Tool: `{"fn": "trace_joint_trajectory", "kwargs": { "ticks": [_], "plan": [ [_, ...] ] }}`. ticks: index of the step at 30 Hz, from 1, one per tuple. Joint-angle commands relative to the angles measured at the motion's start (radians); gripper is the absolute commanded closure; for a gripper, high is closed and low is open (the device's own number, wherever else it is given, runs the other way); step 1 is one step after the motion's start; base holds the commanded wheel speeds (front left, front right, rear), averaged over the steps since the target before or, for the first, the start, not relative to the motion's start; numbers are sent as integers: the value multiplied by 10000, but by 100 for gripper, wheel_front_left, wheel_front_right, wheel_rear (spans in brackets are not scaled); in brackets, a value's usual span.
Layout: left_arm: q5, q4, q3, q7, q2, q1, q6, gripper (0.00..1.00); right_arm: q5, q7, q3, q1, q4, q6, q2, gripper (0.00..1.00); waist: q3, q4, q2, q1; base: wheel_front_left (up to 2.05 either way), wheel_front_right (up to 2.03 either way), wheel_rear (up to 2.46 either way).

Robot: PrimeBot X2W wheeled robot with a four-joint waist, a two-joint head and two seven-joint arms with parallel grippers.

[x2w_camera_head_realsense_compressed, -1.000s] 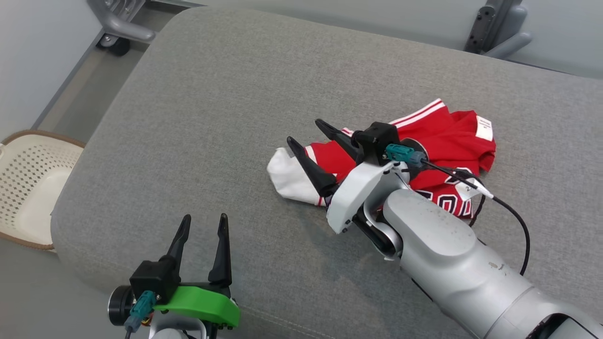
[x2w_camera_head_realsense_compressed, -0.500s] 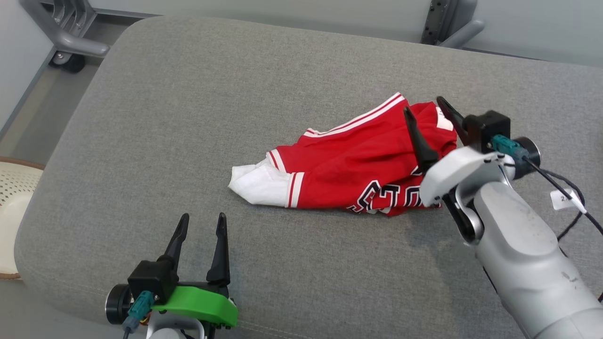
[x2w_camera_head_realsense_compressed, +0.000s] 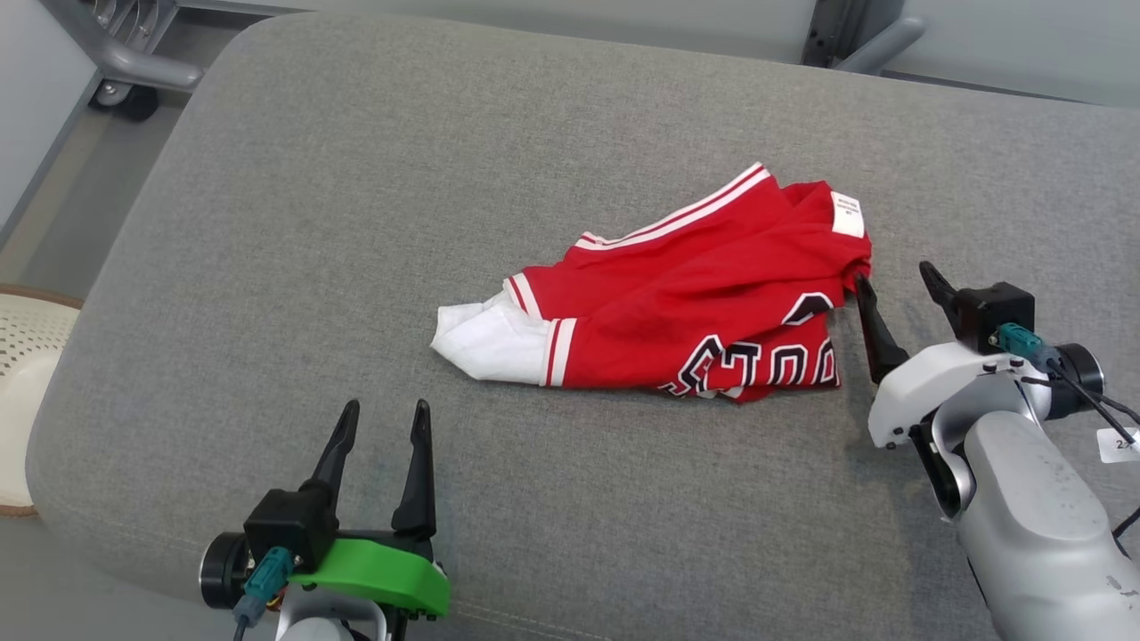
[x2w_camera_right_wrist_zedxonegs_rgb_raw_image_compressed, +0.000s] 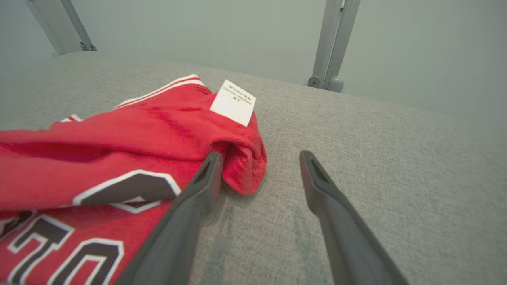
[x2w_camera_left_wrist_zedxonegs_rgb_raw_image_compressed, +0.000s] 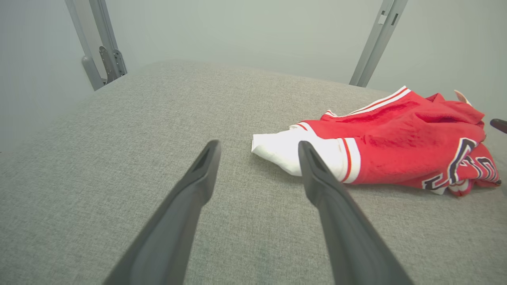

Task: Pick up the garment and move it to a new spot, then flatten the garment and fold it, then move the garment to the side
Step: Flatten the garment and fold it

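Well, the garment [x2w_camera_head_realsense_compressed: 695, 307] lies crumpled — unheld.

Red garment [x2w_camera_head_realsense_compressed: 704, 303] with white stripes, black lettering; grey cushion [x2w_camera_head_realsense_compressed: 401, 196].

Soft, even light from overhead fills all three views, bright without glare. The grey weave of the bench [x2w_camera_head_realsense_compressed: 445, 178] and the red garment [x2w_camera_head_realsense_compressed: 695, 303] read crisply in the head view, with only faint, blurred-edged shadows on the fabric beneath the right gripper [x2w_camera_head_realsense_compressed: 892, 272] and along the garment's near edge. In the wrist views the wide lens tilts the metal posts [x2w_camera_left_wrist_zedxonegs_rgb_raw_image_compressed: 376, 39] outward, the wall behind looks hazy, and the dark fingers [x2w_camera_right_wrist_zedxonegs_rgb_raw_image_compressed: 178, 237] go soft toward the bottom edge.
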Motion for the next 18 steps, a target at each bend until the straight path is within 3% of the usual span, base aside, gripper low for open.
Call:
{"fn": "trace_joint_trajectory", "kwargs": {
  "ticks": [1,12,13,15,16,18],
  "plan": [
    [57,6,-1,-7,16,-161,-3,0,-145,59,-107,-106,153,-5,-25,0,88,98,14,0,0,0,0],
    [81,14,-26,-7,14,-329,2,0,-618,317,-348,-1521,2118,-5,-24,0,571,670,14,0,0,0,0],
    [63,12,-33,-7,14,-335,3,0,-645,302,-349,-1644,2278,-5,-64,52,590,706,14,0,0,0,0],
    [54,10,-26,-7,14,-361,18,0,-665,245,-319,-1859,2567,-5,-87,88,604,748,14,0,0,0,0],
    [52,7,-11,-7,14,-362,34,0,-648,213,-299,-1968,2683,-5,-99,100,605,752,14,0,0,0,0],
    [54,-10,54,-7,14,-324,66,0,-656,142,-275,-2185,2800,-5,-175,100,595,704,14,0,0,0,0]
  ]
}}
